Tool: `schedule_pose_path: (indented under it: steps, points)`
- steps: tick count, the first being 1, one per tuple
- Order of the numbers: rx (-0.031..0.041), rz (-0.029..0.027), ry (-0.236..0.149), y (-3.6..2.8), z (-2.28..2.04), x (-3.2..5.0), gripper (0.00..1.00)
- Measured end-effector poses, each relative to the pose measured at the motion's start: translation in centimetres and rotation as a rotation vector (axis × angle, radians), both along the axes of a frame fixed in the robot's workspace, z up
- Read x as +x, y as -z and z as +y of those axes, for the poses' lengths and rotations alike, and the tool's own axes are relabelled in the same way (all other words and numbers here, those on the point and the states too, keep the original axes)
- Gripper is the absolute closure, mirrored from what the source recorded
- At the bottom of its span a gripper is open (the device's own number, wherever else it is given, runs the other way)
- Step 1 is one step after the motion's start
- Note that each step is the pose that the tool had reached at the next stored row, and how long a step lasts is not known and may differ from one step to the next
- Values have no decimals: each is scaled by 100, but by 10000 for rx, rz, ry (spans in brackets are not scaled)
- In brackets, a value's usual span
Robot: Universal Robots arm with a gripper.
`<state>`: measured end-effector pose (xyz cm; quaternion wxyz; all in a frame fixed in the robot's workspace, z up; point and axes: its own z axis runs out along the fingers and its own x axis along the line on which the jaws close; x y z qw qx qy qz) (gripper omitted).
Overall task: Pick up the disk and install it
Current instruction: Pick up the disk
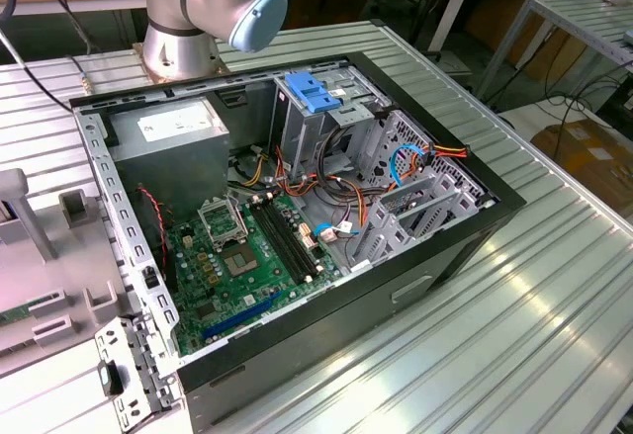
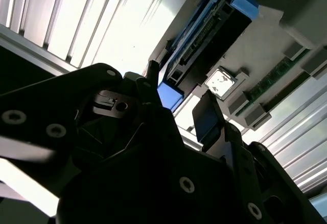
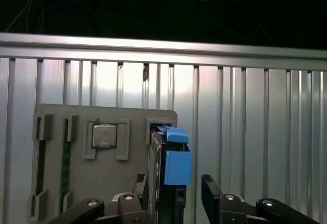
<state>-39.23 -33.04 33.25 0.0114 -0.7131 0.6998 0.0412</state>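
- The black open-sided computer case point(image 1: 435, 256) lies on the ribbed aluminium table point(image 1: 554, 315). Its blue-latched metal drive cage point(image 1: 312, 93) is well apart from where the work is, so I judge the installing not yet begun.
- The flat grey slotted fixture plate point(image 3: 102, 183) rests on the same table in the first wrist view. The step in hand looks like the pick-up, at the closing-in stage.
- The black two-fingered gripper point(image 3: 174, 180) is part open and has hold of nothing.
- The silver-metal rectangular disk point(image 3: 159, 183) stands on edge in a slot of the plate, between the two fingers point(image 3: 208, 185). One finger is just beside its face, and the other is apart from it with table showing in the gap.
- The disk's blue plastic side rail point(image 3: 177, 165) faces that farther finger. A sound grip calls for squeezing squarely across the flat faces and a straight lift out of the slot.
- The square silver processor chip point(image 3: 104, 135) sits near the disk, untouched.
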Motion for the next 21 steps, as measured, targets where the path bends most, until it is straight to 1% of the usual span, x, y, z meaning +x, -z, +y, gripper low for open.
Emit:
schedule_pose_path:
  steps: [4, 8, 10, 13, 18, 21]
  points:
    - [-1, 0, 0, 53, 1, -6, 46]
    - [0, 0, 0, 148, 1, -21, 46]
    - [0, 0, 0, 175, 1, -25, 46]
    - [0, -1, 0, 240, 1, -33, 46]
    - [0, 0, 1, 329, 1, -36, 46]
    - [0, 0, 0, 369, 1, -38, 46]
